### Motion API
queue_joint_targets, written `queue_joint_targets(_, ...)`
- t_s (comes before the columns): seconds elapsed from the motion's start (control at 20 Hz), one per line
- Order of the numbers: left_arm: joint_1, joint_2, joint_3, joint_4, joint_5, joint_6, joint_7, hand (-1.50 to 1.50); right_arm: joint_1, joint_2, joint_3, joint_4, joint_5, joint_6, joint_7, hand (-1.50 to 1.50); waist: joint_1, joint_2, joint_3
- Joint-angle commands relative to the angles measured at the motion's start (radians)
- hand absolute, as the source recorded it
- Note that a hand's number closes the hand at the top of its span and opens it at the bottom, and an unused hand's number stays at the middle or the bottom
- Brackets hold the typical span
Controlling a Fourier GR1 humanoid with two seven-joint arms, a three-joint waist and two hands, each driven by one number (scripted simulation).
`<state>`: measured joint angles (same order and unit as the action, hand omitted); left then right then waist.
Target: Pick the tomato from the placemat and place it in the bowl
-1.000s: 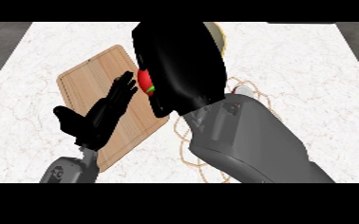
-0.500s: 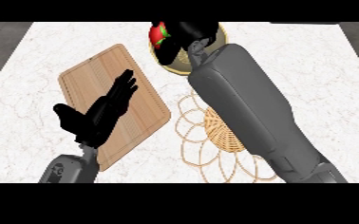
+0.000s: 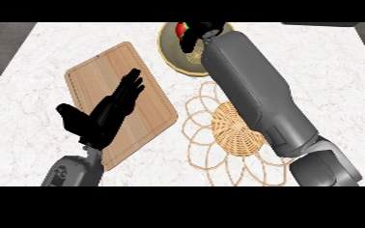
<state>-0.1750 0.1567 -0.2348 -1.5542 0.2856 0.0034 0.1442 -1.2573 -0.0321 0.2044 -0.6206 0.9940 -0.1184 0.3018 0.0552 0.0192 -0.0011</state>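
The right hand [image 3: 200, 33] was seen over the bowl [image 3: 170, 53] at the far side of the counter [image 3: 321, 67], its fingers curled round the tomato [image 3: 182, 27], of which only a red patch with a bit of green could be made out. The grey right forearm was stretched across the woven placemat [image 3: 231, 125], part of which was hidden beneath it. The left hand [image 3: 107, 111] was held open, fingers straight, above the wooden cutting board [image 3: 107, 77] that lay just beside the placemat.
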Motion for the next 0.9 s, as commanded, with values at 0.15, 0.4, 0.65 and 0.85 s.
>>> queue_joint_targets(0.15,0.010,-0.009,-0.017,0.004,-0.009,-0.022,-0.022,0.00,-0.037,-0.004,-0.117,0.269,-0.041,-0.078,0.002,-1.50,0.028,0.014,0.000)
queue_joint_targets(0.4,-0.013,-0.021,-0.012,0.019,-0.012,-0.019,-0.024,0.00,-0.063,-0.008,-0.223,0.295,-0.145,-0.118,-0.145,-1.50,0.034,0.019,0.001)
queue_joint_targets(0.65,-0.008,-0.027,-0.015,0.020,-0.023,-0.004,-0.019,0.00,0.005,0.004,-0.402,0.208,-0.340,-0.215,-0.322,-1.50,0.010,0.012,0.005)
queue_joint_targets(0.85,-0.005,-0.020,0.001,0.016,-0.016,0.007,0.008,0.00,0.016,0.031,-0.505,0.097,-0.497,-0.253,-0.504,-1.50,-0.004,-0.002,0.005)
